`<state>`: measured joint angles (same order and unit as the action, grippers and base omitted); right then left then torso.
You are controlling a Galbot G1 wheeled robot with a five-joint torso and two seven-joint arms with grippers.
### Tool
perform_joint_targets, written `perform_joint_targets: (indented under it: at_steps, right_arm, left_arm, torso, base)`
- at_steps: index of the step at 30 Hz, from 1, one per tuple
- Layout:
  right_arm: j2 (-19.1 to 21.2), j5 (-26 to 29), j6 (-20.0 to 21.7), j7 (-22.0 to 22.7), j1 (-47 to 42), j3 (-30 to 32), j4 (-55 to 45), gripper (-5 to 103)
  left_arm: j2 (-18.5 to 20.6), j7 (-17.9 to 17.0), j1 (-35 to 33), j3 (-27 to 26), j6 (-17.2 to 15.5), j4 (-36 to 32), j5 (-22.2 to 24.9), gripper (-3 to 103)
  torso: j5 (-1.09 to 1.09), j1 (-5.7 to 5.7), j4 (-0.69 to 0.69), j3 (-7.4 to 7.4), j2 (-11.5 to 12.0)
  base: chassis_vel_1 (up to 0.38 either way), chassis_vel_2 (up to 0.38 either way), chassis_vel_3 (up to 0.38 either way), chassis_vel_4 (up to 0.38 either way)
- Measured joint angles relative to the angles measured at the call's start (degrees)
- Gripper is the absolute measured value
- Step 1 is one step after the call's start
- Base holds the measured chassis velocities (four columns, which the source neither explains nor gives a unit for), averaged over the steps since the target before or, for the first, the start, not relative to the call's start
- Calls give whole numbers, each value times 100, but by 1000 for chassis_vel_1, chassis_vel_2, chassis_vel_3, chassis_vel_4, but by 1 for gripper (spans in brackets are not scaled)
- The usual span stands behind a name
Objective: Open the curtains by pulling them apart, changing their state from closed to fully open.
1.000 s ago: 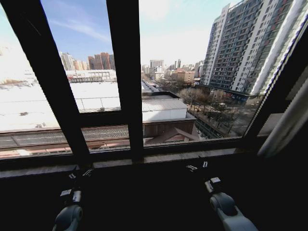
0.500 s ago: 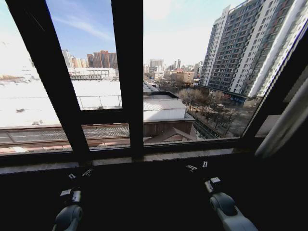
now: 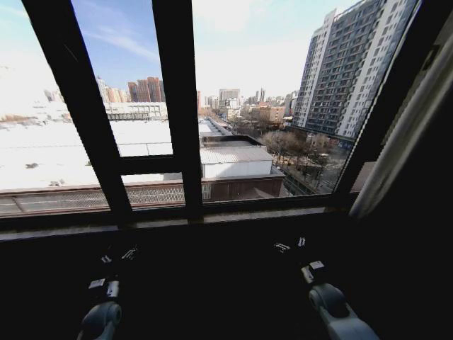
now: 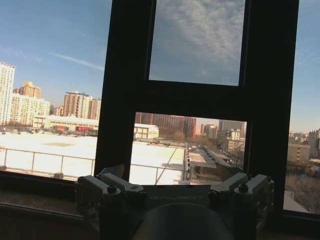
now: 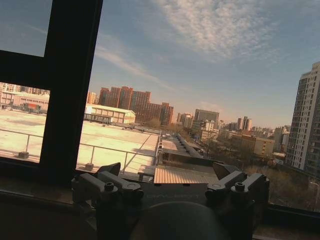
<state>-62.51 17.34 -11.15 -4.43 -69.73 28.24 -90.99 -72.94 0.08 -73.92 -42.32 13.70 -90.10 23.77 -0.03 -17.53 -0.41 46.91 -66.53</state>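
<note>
While most of the glass stands bare, one curtain (image 3: 402, 138) shows in the head view as a bunched greyish-beige strip leaning along the right side of the window frame (image 3: 177, 106), running from the upper right corner down toward the sill (image 3: 212, 216). Its top is cut off by the picture's edge and its lower end fades into the dark wall below the sill, so how far down it hangs cannot be made out.

Below the sill, the left gripper (image 3: 118, 255) sits low and left of the frame's thick middle bar, and the right gripper (image 3: 290, 245) sits low and right of that bar. Both are dim against the dark wall, well apart from the curtain and touching nothing. From the left wrist view, the left gripper (image 4: 174, 187) has its two fingers spread wide with nothing between them, pointing at the frame's bars and the snowy roofs beyond. From the right wrist view, the right gripper (image 5: 170, 186) is likewise spread wide and empty, facing the glass just right of a dark upright bar. The fingertips in both wrist views are in plain view on either side of the wrist housing at the near edge.
</note>
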Motion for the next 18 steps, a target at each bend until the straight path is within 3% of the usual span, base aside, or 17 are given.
perform_joint_targets:
  at_steps: [9, 18]
  right_arm:
    - [0, 0, 0, 0, 3, 0, 0, 100]
    - [0, 0, 0, 0, 1, -1, 0, 100]
  left_arm:
    - [0, 1, 2, 1, 1, 0, 0, 100]
    - [1, 1, 0, -2, 0, 1, 0, 100]
  torso:
    - [5, -16, -3, 6, 8]
    - [-1, -1, 2, 0, 2]
  base:
    - [52, 24, -52, -21]
    - [195, -1, -186, 5]
